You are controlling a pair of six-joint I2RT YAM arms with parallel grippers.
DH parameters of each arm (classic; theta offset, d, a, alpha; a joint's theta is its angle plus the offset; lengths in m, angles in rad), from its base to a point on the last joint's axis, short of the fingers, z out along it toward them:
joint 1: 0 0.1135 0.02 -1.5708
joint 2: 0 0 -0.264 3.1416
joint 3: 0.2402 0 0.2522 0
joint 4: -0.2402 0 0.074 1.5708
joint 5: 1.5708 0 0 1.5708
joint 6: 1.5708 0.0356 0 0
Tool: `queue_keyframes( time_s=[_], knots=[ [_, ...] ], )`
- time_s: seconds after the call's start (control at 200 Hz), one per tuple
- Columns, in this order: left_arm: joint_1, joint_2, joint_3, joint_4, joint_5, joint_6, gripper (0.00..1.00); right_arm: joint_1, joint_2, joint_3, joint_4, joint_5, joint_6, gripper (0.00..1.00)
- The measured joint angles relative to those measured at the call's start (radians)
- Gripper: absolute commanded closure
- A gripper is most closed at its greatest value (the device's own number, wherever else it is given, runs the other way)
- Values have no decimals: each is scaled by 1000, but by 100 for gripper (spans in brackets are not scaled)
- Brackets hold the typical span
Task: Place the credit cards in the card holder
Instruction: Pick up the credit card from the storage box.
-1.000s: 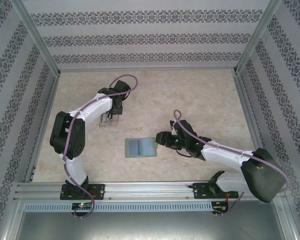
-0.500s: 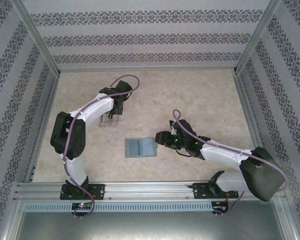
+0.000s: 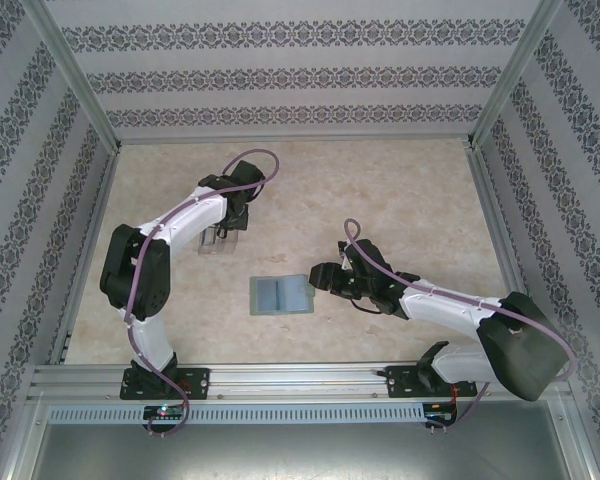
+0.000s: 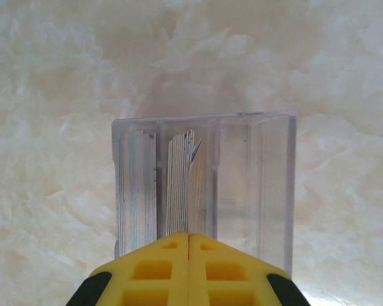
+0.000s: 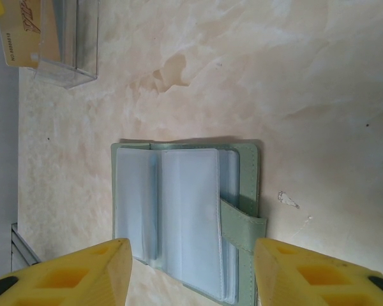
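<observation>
Stand [image 4: 255,185] below pinched left tool [image 4: 189,247]; right tool [image 5: 191,250] spread beside wallet [image 5: 185,204].

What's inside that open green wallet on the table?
The card holder lies open, showing stacked clear pockets. No card shows through them. The snap tab covers part of their edge, and the pockets lower in the stack are hidden.

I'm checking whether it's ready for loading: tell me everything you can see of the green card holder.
The card holder is a sage-green wallet, leather-like, lying open and flat on the marbled table. Inside are clear plastic sleeves, apparently empty. A strap tab folds over one edge. The open right gripper faces it, one finger toward each side, and nothing but the table visibly touches it.
</observation>
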Motion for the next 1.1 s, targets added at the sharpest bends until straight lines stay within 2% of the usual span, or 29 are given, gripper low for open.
queue_keyframes(
  time_s=[0.28,0.889,1.099],
  knots=[
    [0,-18,0,1,66,-8,100,0,11,0,6,0,-1,43],
    [29,-69,2,-7,115,-28,100,7,60,29,23,-15,-1,42],
    [34,-132,2,-13,112,-52,100,13,60,29,23,-14,-1,42]
  ],
)
